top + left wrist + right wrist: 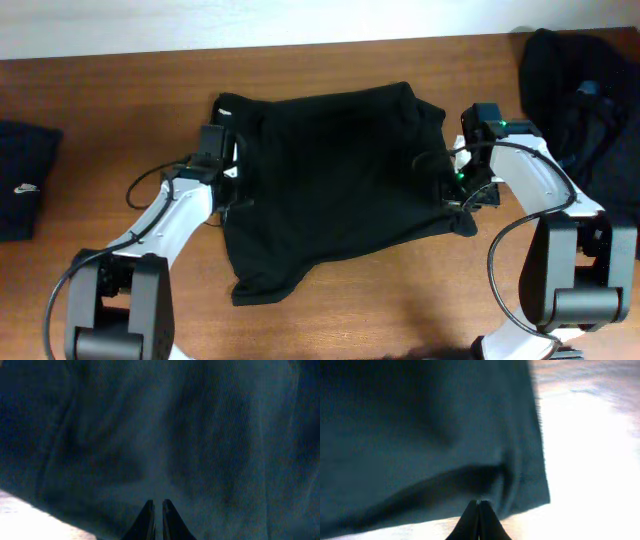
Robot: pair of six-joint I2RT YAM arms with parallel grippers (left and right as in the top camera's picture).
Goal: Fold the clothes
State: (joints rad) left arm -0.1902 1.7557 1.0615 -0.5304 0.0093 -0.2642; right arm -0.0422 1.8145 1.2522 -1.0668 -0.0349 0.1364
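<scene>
White-shelled arms reach in from the near edge of the brown wooden surface (400,300), the left arm (165,220) angling up towards the middle, the right arm (540,190) bending in from its own side. Between them lies the black shirt (330,190), spread mostly flat in the middle of the surface, rumpled along its near hem, with one corner trailing towards the near left. The left tool (226,182) sits at the shirt's left edge; from its wrist camera the left tool (154,509) shows its two dark tips almost together, only a slim slit between them, with cloth filling nearly the whole view, though I cannot tell whether any fabric is pinched there. The right tool (447,182) meets the shirt's right edge; in its own view the right tool (479,506) has its tips pressed together at the hem, and creases in the cloth run in to that spot, so it seems clamped on the shirt's edge. Further left, well apart, a folded dark garment (22,160) with a small white logo (27,187) lies at the surface's edge. At the far right corner rests a heap of dark clothes (585,90).
</scene>
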